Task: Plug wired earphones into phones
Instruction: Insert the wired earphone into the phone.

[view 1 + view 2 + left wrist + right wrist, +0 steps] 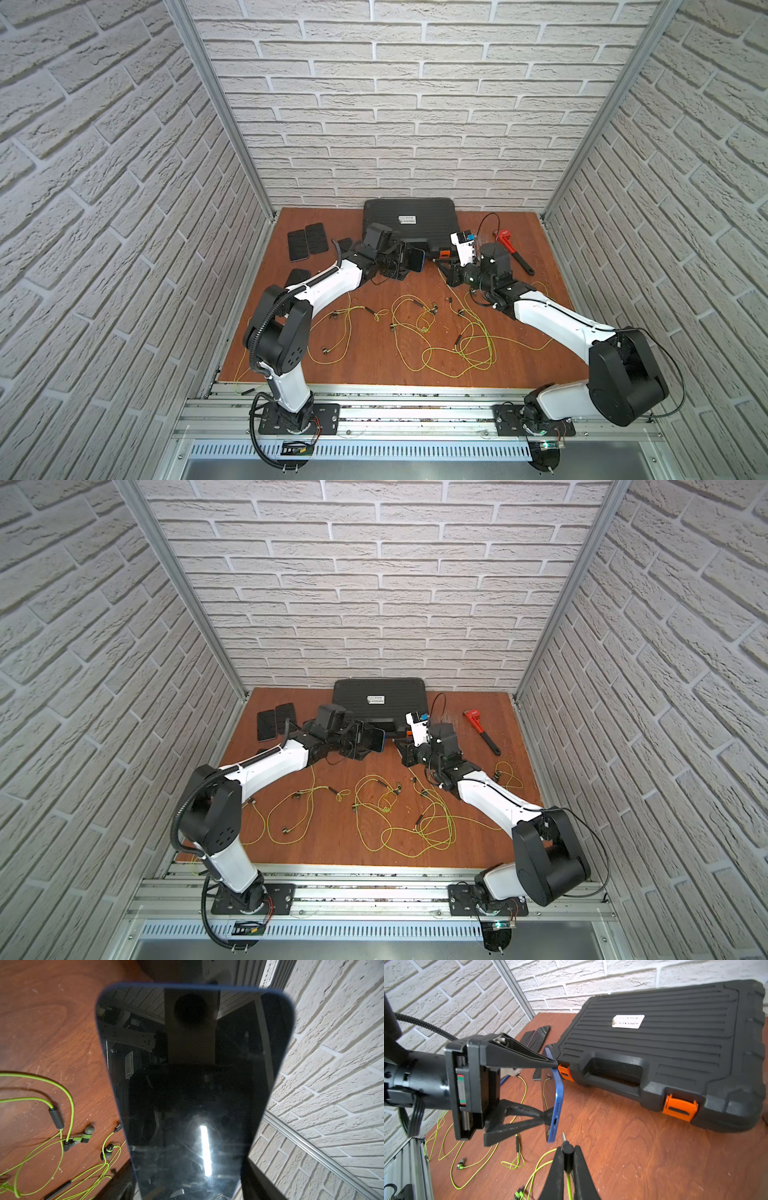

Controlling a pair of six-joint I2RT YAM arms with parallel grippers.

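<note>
The right gripper (568,1148) is clenching the small dark plug with a bare metal tip (567,1158) of a thin yellow-green earphone cord (569,1184). The tip is standing just beside the bottom edge of a flat black, blue-rimmed smartphone (558,1093), slightly off the charging port (555,1121) and not yet entering it. The left gripper (553,1089) is grasping that smartphone across its width, holding it on edge above the brown wooden table (374,357) with the port end facing the right arm. Further out, the other black phones (307,244) are lying flat at the table's far left, and the other yellow-green earphones (419,322) are lying in loose loops mid-table, none visibly joined to a phone. By inspection, the task is standing at its first insertion. Alignment is nearly made, seating is outstanding, and the other phones are awaiting cords.
</note>
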